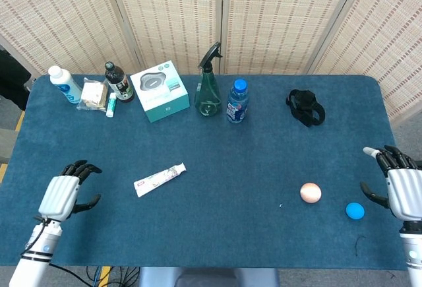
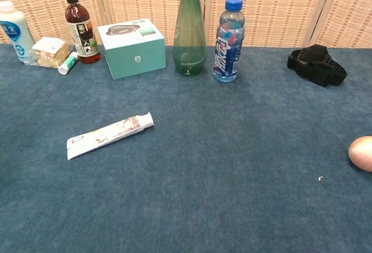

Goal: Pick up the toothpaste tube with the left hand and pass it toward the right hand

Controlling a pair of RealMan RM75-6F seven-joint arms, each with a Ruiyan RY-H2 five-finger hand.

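The white toothpaste tube (image 1: 159,179) (image 2: 109,135) lies flat on the blue tablecloth, left of centre, its cap pointing right and away. My left hand (image 1: 64,193) hovers over the front left of the table, well to the left of the tube, fingers apart and holding nothing. At the table's right edge my right hand (image 1: 400,185) is also empty with its fingers spread. Neither hand shows in the chest view.
Along the back stand a white bottle (image 1: 64,84), a snack packet (image 1: 93,94), a dark bottle (image 1: 119,82), a teal box (image 1: 159,91), a green spray bottle (image 1: 208,84) and a blue-capped water bottle (image 1: 237,101). A black strap (image 1: 306,107), a pale ball (image 1: 310,192) and a blue disc (image 1: 355,210) lie right.
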